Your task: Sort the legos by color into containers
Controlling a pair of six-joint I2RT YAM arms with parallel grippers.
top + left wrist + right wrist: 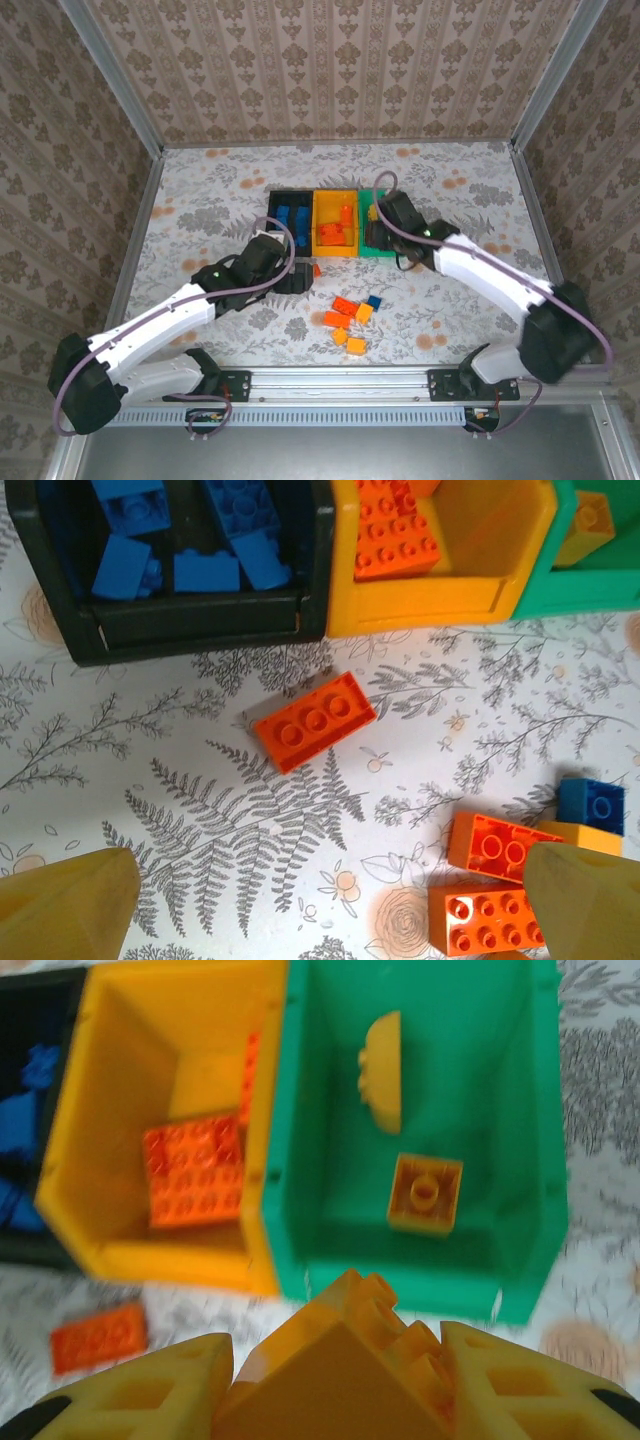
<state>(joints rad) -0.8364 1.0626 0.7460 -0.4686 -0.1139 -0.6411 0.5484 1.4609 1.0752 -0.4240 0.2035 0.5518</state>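
Orange brick [313, 720] loose before bins [420, 605]; right claw [335, 1340] grips yellow brick [320, 1390].

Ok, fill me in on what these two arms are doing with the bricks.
The right gripper is shut on a yellow-orange brick over the near edge of the green bin, which holds two yellow-orange pieces. The left gripper hangs open above a red-orange brick on the table in front of the bins. Blue bricks lie in the black bin, red-orange ones in the yellow-orange bin; a few loose bricks remain on the table.
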